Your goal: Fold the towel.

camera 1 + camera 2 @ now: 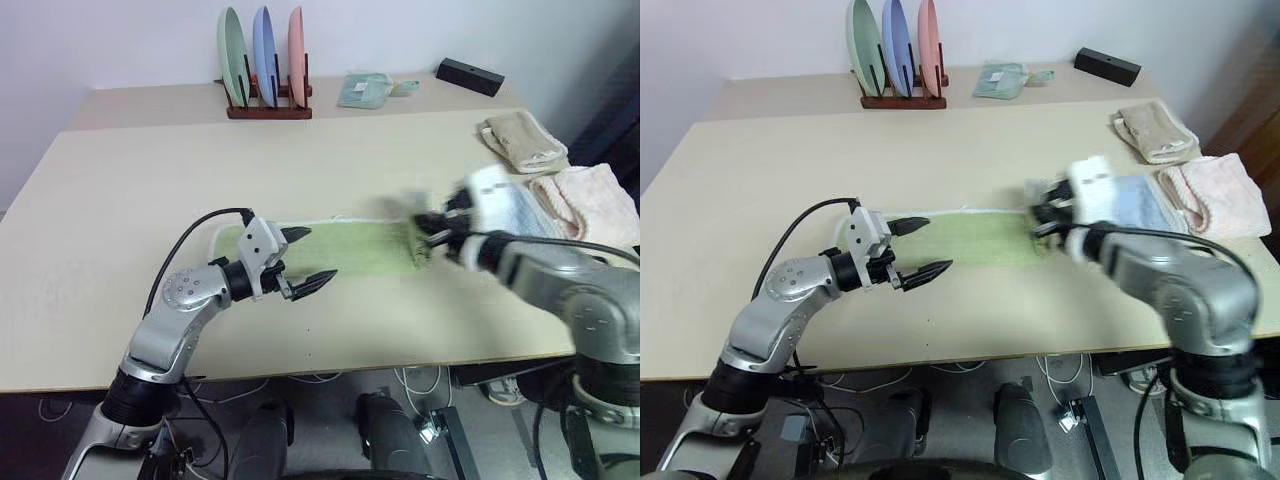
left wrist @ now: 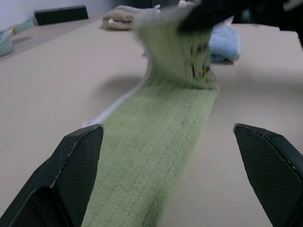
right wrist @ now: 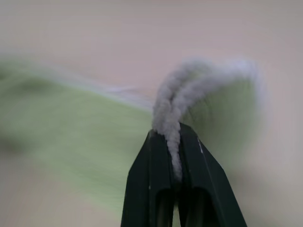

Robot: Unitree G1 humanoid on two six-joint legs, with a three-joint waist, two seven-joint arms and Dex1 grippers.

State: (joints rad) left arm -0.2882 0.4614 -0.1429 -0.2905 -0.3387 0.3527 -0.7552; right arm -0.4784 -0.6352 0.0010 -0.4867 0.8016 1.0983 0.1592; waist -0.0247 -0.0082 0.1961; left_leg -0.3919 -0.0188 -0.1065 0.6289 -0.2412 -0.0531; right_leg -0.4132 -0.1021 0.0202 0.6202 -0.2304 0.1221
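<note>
Right gripper [image 3: 176, 177] is clamped tight on the towel's [image 1: 350, 250] white edge, pinching that end up off the table [image 1: 120, 200]. Left gripper [image 1: 305, 262] hangs wide open over the other end, holding nothing. The towel itself is already a long narrow strip lying across the middle of the table, so I'd say the lengthwise fold is done. Looks like what's left is bringing the lifted end over to halve the strip.
</note>
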